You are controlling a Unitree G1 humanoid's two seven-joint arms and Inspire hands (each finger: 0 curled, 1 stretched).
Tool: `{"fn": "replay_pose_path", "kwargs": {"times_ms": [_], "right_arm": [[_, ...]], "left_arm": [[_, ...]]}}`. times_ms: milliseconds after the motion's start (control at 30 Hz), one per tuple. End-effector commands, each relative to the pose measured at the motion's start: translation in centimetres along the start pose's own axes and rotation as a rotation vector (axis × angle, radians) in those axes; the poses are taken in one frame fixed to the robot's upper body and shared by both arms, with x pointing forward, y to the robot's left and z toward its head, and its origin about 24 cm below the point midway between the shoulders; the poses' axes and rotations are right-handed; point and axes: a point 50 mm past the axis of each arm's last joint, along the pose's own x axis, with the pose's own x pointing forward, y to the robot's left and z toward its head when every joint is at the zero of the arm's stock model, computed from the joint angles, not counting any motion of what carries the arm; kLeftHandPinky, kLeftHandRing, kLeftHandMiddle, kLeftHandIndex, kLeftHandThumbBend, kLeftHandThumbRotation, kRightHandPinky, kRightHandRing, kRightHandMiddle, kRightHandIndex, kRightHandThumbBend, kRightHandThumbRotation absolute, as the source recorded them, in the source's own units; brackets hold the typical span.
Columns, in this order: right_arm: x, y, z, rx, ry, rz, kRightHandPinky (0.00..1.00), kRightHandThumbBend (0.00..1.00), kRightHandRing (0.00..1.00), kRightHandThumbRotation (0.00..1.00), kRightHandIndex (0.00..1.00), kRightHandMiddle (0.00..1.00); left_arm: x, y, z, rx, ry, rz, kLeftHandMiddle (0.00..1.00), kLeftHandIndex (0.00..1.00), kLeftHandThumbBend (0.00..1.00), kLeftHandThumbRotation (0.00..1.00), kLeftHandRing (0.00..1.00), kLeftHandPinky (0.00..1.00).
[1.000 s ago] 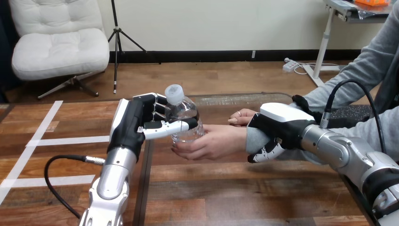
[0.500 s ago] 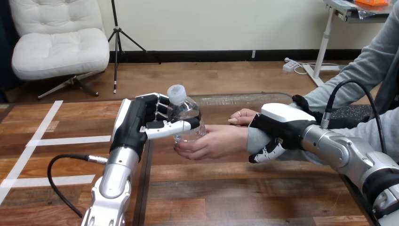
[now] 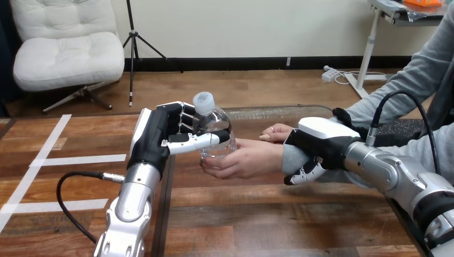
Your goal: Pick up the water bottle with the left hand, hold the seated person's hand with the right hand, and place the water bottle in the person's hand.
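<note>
we judge the task close to its end. our left robot hand [image 3: 160, 136] has the water bottle [image 3: 214, 128] in a full grasp: the fingers wrap round its far side and the thumb lies across the near side, so the clear body is clamped between them with the white cap standing free above. the bottle is upright, lifted clear of the table [image 3: 257, 225], and its base sits at the person's hand [image 3: 249, 160], which reaches in from the right with the palm cupped and the fingers curled under the bottle; the base and those fingers look to be touching, though we cannot tell how much weight the palm takes. our right robot hand [image 3: 316, 144] is closed over the person's wrist at the grey sleeve, its white-shelled back on top and its fingers curled beneath, so the supporting hold is in place. the person's other hand [image 3: 275, 132] rests flat on the table just behind, apart from the bottle. so picking up is done, the hold on the person is done, and the bottle has been brought to the palm. what we think is left is the release: the left robot hand has to open and draw away to the left once the person's fingers close on the bottle, without tipping it.
</note>
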Motion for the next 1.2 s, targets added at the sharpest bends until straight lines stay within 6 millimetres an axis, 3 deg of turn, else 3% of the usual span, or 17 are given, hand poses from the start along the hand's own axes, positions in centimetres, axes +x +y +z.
{"fn": "replay_pose_path", "kwargs": {"times_ms": [0, 967, 1067, 1167], "right_arm": [[0.45, -10.93, 6.2, -0.058, -0.236, -0.344, 0.17, 0.49, 0.21, 0.03, 0.3, 0.28], [0.26, -10.72, 5.57, -0.06, -0.223, -0.34, 0.17, 0.49, 0.22, 0.04, 0.3, 0.28], [0.23, -10.7, 5.53, -0.059, -0.225, -0.341, 0.17, 0.49, 0.22, 0.03, 0.3, 0.28], [0.24, -10.66, 5.49, -0.063, -0.221, -0.339, 0.18, 0.49, 0.22, 0.03, 0.31, 0.28]], "left_arm": [[2.59, -2.12, 6.2, -0.019, -0.218, -0.067, 0.4, 0.4, 0.72, 0.0, 0.36, 0.3], [2.45, -2.0, 6.0, -0.037, -0.206, -0.087, 0.43, 0.43, 0.69, 0.0, 0.39, 0.34], [2.49, -1.94, 5.84, -0.043, -0.196, -0.099, 0.47, 0.46, 0.69, 0.0, 0.44, 0.38], [2.56, -1.82, 5.52, -0.037, -0.183, -0.1, 0.53, 0.53, 0.72, 0.08, 0.49, 0.44]]}}
